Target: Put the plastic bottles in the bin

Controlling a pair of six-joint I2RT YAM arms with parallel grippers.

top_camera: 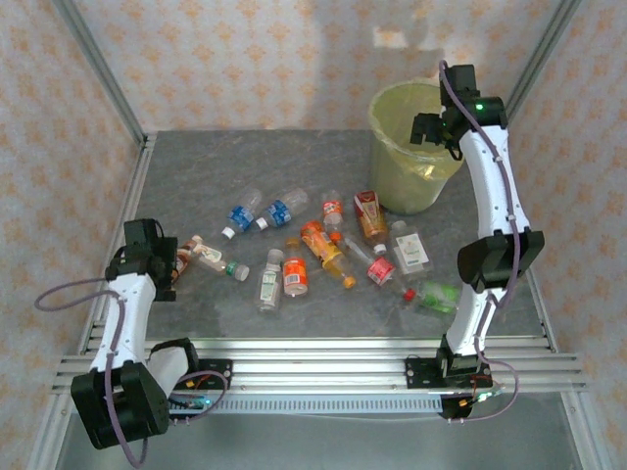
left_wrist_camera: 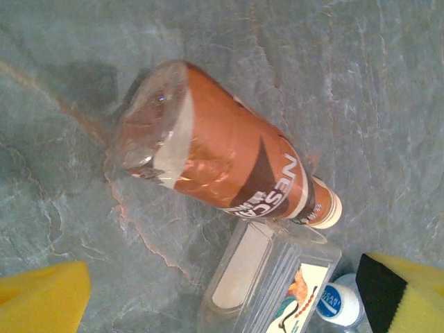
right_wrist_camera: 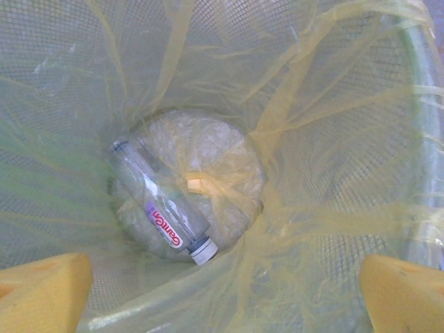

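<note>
Overhead, a grey stone-look table (top_camera: 196, 176) sits between floral-papered walls (top_camera: 245, 59). The right arm reaches out over the bin (top_camera: 392, 186), with the right gripper (top_camera: 433, 127) spread wide and empty above a clear bottle (right_wrist_camera: 163, 215) that lies flat inside, cap perhaps toward the near rim. Left of the bin, other bottles (top_camera: 323, 250) lie scattered. The left gripper (top_camera: 168, 266) gapes empty over a brown-labelled bottle (left_wrist_camera: 222, 166).

Plastic bottles (top_camera: 296, 277) crowd the middle of the table (top_camera: 206, 176); its far-left stretch and the bin (top_camera: 411, 186) stand open.

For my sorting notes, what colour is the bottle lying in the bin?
Clear bottle, white cap; best in the right wrist view.
</note>
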